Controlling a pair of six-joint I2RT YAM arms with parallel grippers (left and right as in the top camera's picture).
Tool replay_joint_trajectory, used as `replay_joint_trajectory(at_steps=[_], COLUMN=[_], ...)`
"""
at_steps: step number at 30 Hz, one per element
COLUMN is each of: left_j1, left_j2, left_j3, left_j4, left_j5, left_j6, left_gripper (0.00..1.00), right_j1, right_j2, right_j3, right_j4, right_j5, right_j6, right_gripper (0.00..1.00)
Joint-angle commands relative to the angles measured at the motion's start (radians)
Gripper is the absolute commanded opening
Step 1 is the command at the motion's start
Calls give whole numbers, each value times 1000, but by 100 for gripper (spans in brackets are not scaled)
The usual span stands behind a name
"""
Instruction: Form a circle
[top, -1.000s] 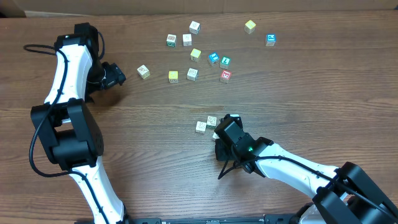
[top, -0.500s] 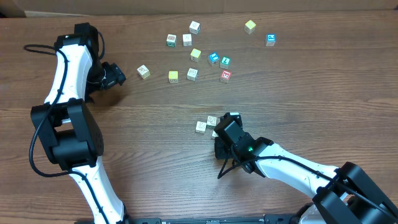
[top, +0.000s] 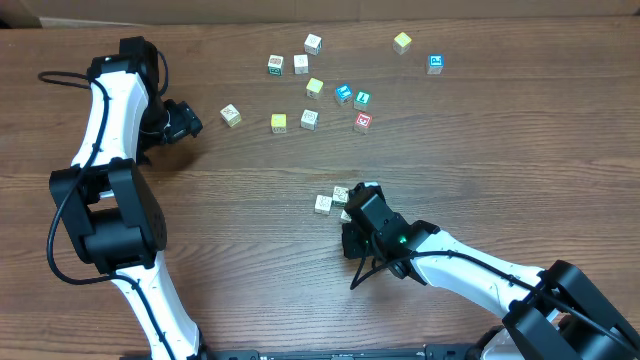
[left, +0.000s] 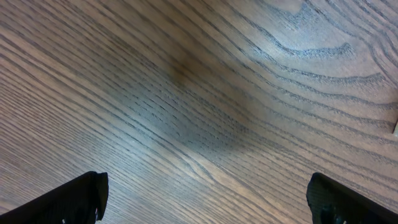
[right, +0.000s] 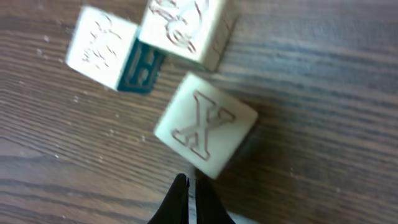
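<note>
The circle (top: 341, 194) sits low and centre-right on the wooden table (top: 250, 230), and it is a loose clump: three little cream cubes can be made out. From the right wrist, the cube carved with an X (right: 205, 124) lies nearest. Two more sit just beyond it, one showing a curly carved face (right: 186, 28), the other (right: 102, 46) pressed against it with a dark teal side. The X cube's far corner comes right up to the curly one; no closed ring shows.

The right gripper (right: 187, 190) is down at the clump, fingers pinched together with nothing between them, their tip right at the X cube's near edge. Whether it touches is hard to say.

Up the table, well apart, lies a scatter of other cubes (top: 309, 118): blue-faced, yellow, cream and one red-faced (top: 363, 122).

Over on the far left, the left gripper (left: 205, 199) hangs spread wide over bare wood, holding nothing.
</note>
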Motion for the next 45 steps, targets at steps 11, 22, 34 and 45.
replay_joint_trajectory(at_steps=[11,22,34,45], left_j1=[-6,-6,-6,-6], left_j2=[13,13,13,13], left_j3=[-4,-4,-4,-4], left_j4=[0,0,0,0], left_j5=[4,4,4,4], left_j6=[-21,-21,-21,-21], left_gripper=[99,100,100,99], right_j1=[0,0,-35,-109], right_j2=[1,1,-33,-29], right_j3=[-6,-6,359,379], right_j4=[42,40,-360,-403], right_j5=[58,55,71,-15], right_j6=[-11,-7,-90,-175], right_gripper=[4,4,4,4])
